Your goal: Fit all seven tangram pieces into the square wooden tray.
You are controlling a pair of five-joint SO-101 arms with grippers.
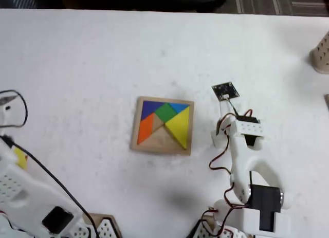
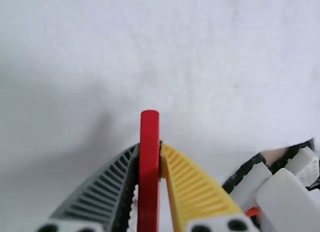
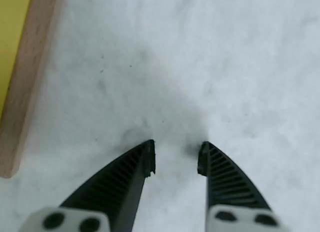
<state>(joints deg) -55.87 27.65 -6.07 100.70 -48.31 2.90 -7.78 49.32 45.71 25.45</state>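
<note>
Tray [image 1: 160, 150] lay flat mid-worktop [image 1: 92, 58], turned slightly off square. Inside it I logged a blue piece [image 1: 149, 108], a green piece [image 1: 165, 112] and a light-blue piece [image 1: 179, 107] along the side far from the arms. A yellow piece [image 1: 178, 126] sat at the right and an orange piece [image 1: 146, 129] at the left. I could not tell whether the tan patch [image 1: 163, 139] on the near side was a piece or the tray's bare floor.

Red piece [image 2: 149, 124] was outside the tray, held on edge with the left tool [image 2: 149, 147] clamped on it from both sides. It hung over bare worktop, with the left arm [image 1: 20, 186] at the near left corner.

Right tool [image 3: 176, 157] stood apart, white worktop showing in the gap. It was low over the worktop, just beside the tray's right rim.
</note>
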